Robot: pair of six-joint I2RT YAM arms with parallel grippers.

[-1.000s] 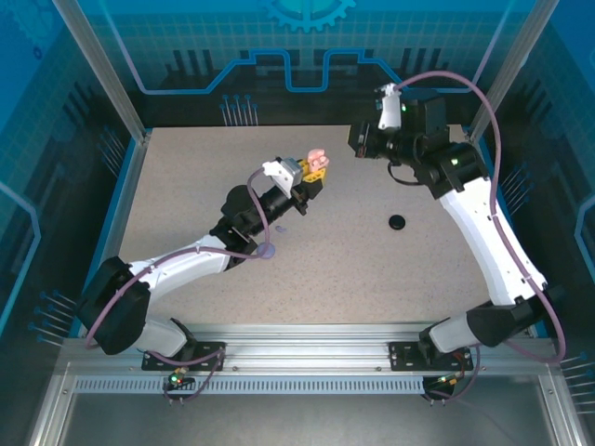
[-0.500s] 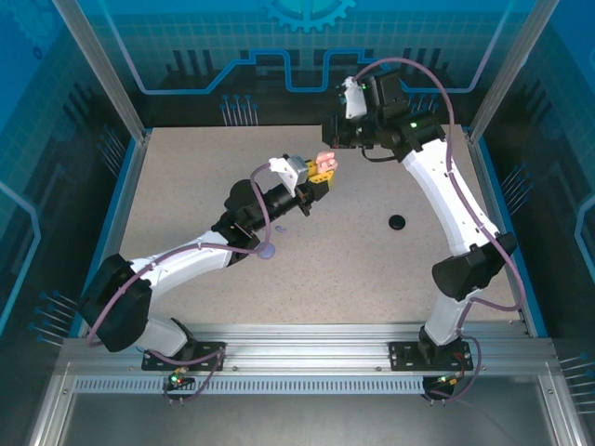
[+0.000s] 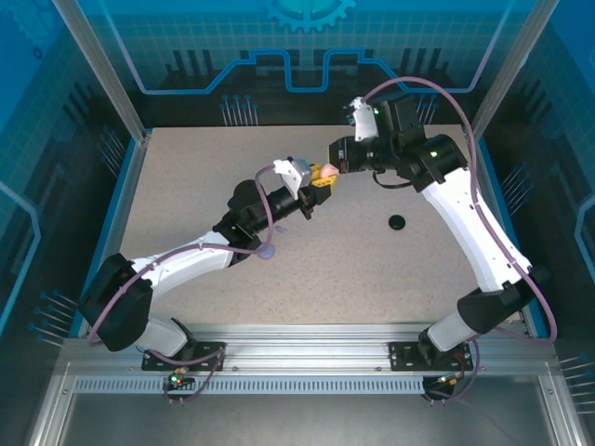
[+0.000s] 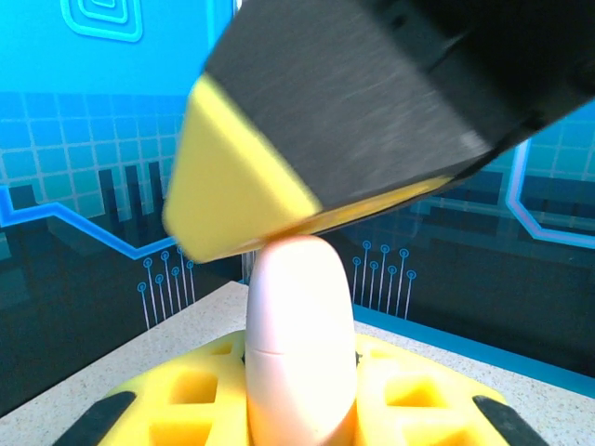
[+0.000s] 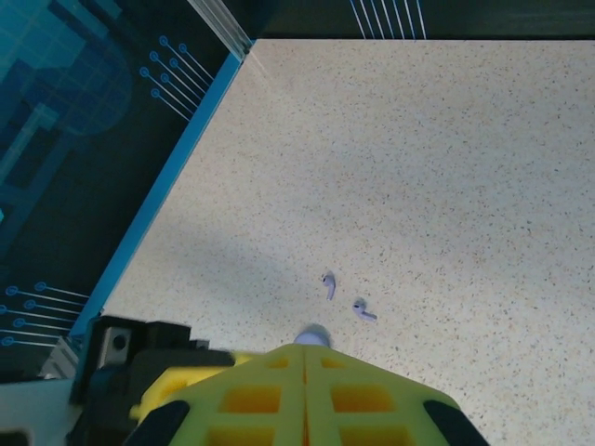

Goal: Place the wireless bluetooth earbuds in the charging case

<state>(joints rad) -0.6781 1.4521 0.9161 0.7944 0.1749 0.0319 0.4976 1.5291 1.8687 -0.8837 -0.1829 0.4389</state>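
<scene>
Starting left: two tiny lilac stemmed plastic earbuds [image 5: 328,284] loose on the speckled beige table [image 3: 186,186], close together, nowhere near a slot yet. Next, the left pincer [image 3: 321,177], pinching a pale pink rounded plastic charging case [image 4: 299,344] upright and off the table, hardly shifted. Then the big change: moved in from close by within the last second, right pincer [image 3: 333,165] pressed together and now parked on top of that case, apparently touching. Pale nub at its tips, the top of the case. Guessing lid-opening or handover prep, not insertion yet.
</scene>
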